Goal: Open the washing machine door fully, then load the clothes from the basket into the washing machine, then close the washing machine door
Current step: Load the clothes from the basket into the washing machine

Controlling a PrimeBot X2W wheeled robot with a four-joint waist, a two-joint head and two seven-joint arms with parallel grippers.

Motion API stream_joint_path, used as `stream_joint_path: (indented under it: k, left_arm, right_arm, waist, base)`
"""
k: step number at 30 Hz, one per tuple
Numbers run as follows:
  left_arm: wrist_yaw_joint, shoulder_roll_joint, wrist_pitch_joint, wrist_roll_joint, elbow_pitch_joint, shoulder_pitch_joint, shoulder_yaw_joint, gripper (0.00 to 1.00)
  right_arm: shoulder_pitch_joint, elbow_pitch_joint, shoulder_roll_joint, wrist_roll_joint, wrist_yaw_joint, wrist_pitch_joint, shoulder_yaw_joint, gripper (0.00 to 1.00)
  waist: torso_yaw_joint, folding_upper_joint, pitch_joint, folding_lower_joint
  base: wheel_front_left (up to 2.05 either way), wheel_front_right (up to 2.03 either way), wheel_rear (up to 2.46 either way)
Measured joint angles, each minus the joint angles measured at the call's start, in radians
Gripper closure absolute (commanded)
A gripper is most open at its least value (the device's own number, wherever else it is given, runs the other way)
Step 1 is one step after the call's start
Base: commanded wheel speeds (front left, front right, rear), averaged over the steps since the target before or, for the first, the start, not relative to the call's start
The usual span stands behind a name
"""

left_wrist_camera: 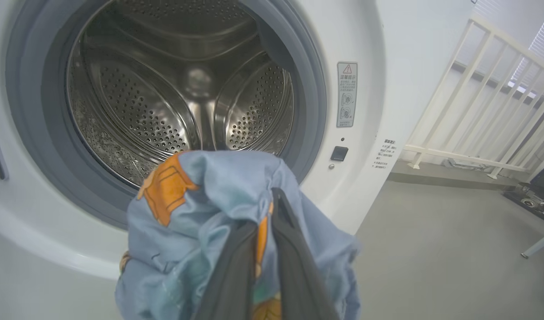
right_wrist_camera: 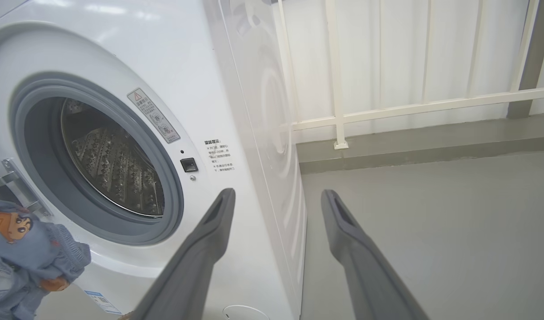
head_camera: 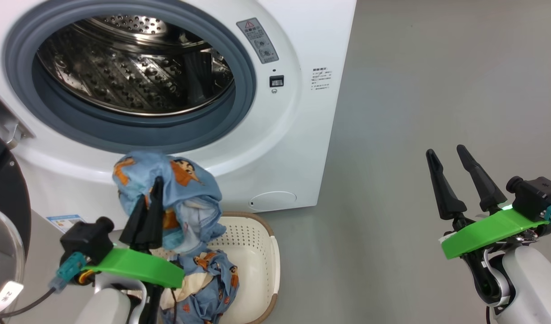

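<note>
Left gripper: clamped on a blue garment, fingers nearly together, cloth bunched around and over them.

Blue garment: light blue with orange-brown cartoon faces. It's held up in the air right in front of the lower lip of the machine's opening, above the basket. In the left wrist view it sits just below the drum mouth, outside it, not in.

Right gripper: wide open, nothing between the fingers. It's well off to the right over bare grey floor, apart from the machine.

Washing machine: big white front loader. The steel drum looks bare inside as far as the views reach, with the grey rubber ring around it.

Door: swung open to the robot's left. Its black rim and a slice of the glass bowl sit at the left edge of the head view.

Basket: cream, perforated, brown rim, on the floor right in front of the machine, below the opening.

Clothes: more of the blue printed fabric plus a cream piece, piled in the basket's left half.

Not sure: the lifted garment's hanging end comes close to the pile, but I honestly can't tell whether they touch, since the gripper's green mount blocks that spot.

Background: white railing off to the right of the machine.
</note>
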Motion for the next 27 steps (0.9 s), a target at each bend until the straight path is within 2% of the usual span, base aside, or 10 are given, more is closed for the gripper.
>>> stream_joint_path:
  k: [5,18,27]
  left_arm:
    - [0.018,-0.007,0.000,0.046,-0.010,0.007,0.028,1.00]
    - [0.014,-0.020,0.000,0.075,0.002,-0.005,0.052,1.00]
    - [-0.006,-0.015,-0.004,0.101,0.120,-0.197,0.070,1.00]
  right_arm:
    - [0.000,0.000,-0.004,0.000,0.000,0.000,0.002,0.00]
    - [-0.001,-0.002,-0.009,0.007,0.000,0.000,0.006,0.00]
    - [-0.014,-0.020,-0.036,0.007,0.000,0.000,0.009,0.00]
  waist:
    - [-0.001,0.0000,0.000,0.0000]
    - [-0.004,0.0000,0.017,0.0000]
    - [-0.006,0.0000,0.085,0.0001]
  base:
    - [0.00,0.00,0.00]
    - [0.00,0.00,0.00]
    - [0.00,0.00,0.00]
